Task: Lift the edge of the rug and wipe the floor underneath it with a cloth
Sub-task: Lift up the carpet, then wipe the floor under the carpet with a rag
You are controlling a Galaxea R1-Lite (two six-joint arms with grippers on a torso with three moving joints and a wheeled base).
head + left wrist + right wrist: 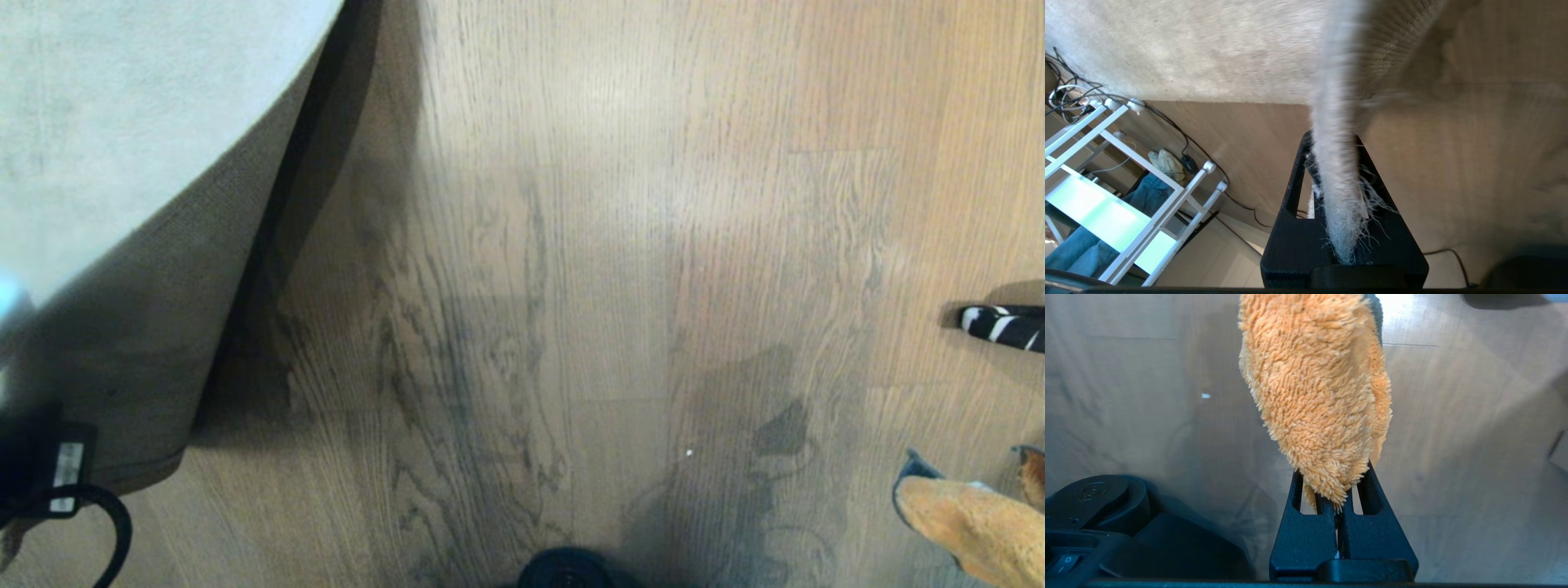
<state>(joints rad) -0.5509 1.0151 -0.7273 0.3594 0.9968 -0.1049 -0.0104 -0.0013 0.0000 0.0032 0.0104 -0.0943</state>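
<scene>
Left wrist view: left gripper (1337,192) pinches the rug edge (1335,134) (right gripper (1338,502) clamps the cloth (1314,396)).

Both the left claw (1337,196) and the right claw (1340,498) are matte black plastic, each finger a tapered wedge with a triangular cut-out window.

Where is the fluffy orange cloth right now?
The cloth hangs pinched in the right gripper above the floor, at the head view's lower right.
</scene>
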